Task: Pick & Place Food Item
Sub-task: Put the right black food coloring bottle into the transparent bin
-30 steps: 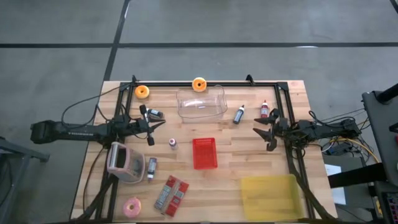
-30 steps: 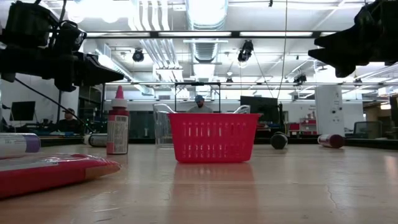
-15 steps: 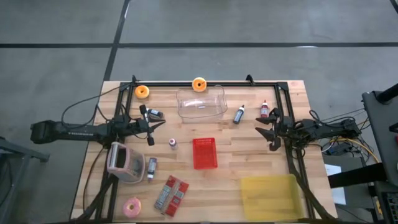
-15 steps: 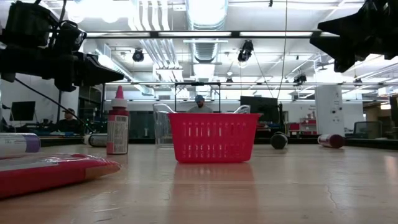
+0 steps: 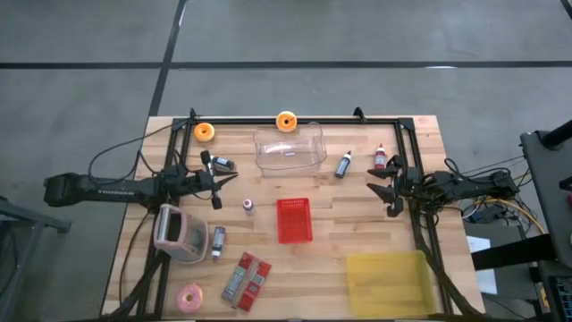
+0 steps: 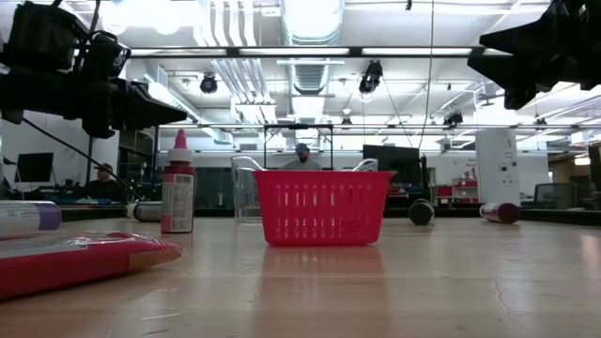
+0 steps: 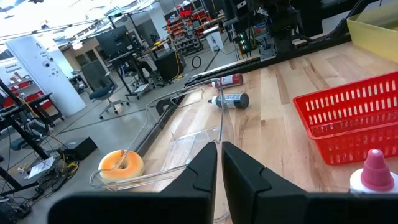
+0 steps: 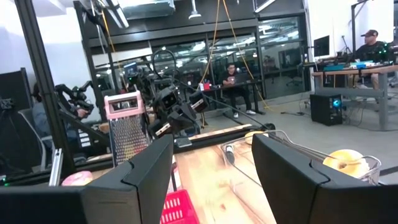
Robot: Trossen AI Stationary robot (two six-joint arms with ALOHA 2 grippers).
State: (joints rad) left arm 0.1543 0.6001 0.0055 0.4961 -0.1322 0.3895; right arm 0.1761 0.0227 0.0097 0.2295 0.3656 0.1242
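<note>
Two orange doughnuts lie at the table's far edge, one [image 5: 205, 131] at the far left and one [image 5: 286, 121] behind the clear tub [image 5: 289, 148]. A pink doughnut [image 5: 189, 298] lies at the near left. The red basket [image 5: 294, 220] stands mid-table. My left gripper [image 5: 228, 182] hovers shut over the left side, level, its fingers [image 7: 219, 168] together and the orange doughnut [image 7: 121, 163] ahead of it. My right gripper [image 5: 377, 199] hovers open at the right side, high above the table [image 6: 479, 52], with nothing between its fingers.
A yellow bin [image 5: 387, 282] stands at the near right. A pink grater [image 5: 179, 234], a red packet [image 5: 246, 279] and small bottles [image 5: 343, 164] [image 5: 380, 157] [image 5: 248, 207] are scattered about. A black frame [image 5: 295, 120] borders the table. People sit in the room beyond.
My right gripper has tipped its fingers slightly upward and drawn back a little toward the table's right edge, staying open.
</note>
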